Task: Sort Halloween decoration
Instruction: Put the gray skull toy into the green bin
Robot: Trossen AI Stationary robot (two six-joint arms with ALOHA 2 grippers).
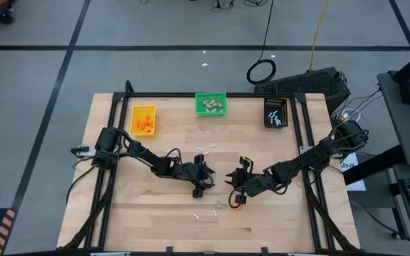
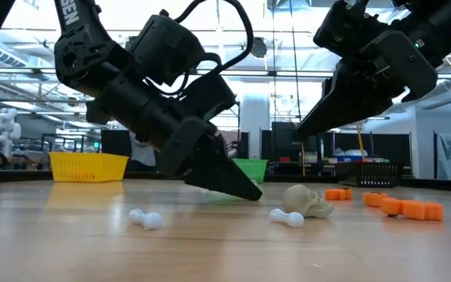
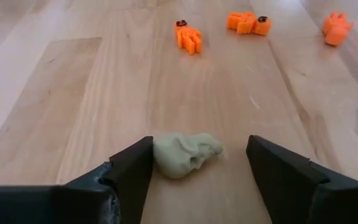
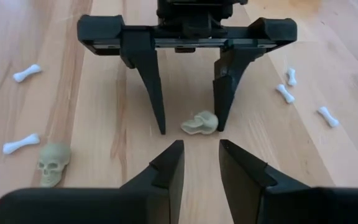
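Note:
A beige-grey skull [image 3: 185, 154] lies on the wooden table between the open fingers of my left gripper [image 3: 201, 155], whose tips are down at the tabletop [image 2: 249, 192]. The skull sits close against one finger, far from the other. My right gripper [image 4: 201, 155] hovers above the table [image 2: 304, 133], facing the left gripper [image 4: 190, 127]. Its fingers stand a narrow gap apart with nothing between them. Orange bits [image 3: 189, 36] and thin white bones [image 4: 20, 144] lie loose on the wood. My left gripper's fingers slant down from the table's left, one on each side of the skull. One finger's inner side [image 3: 143, 163] stands right at the skull's side [image 3: 159, 157]; whether it touches I cannot tell. The skull rests on the table.
At the far edge stand a yellow bin [image 1: 143, 119] with orange bits, a green bin [image 1: 211, 104] with beige lumps and a black bin [image 1: 276, 112] with white sticks. A second skull [image 4: 53, 163] and more bones [image 4: 284, 93] lie near the grippers. The two grippers [image 1: 206, 182] [image 1: 237, 188] are close together.

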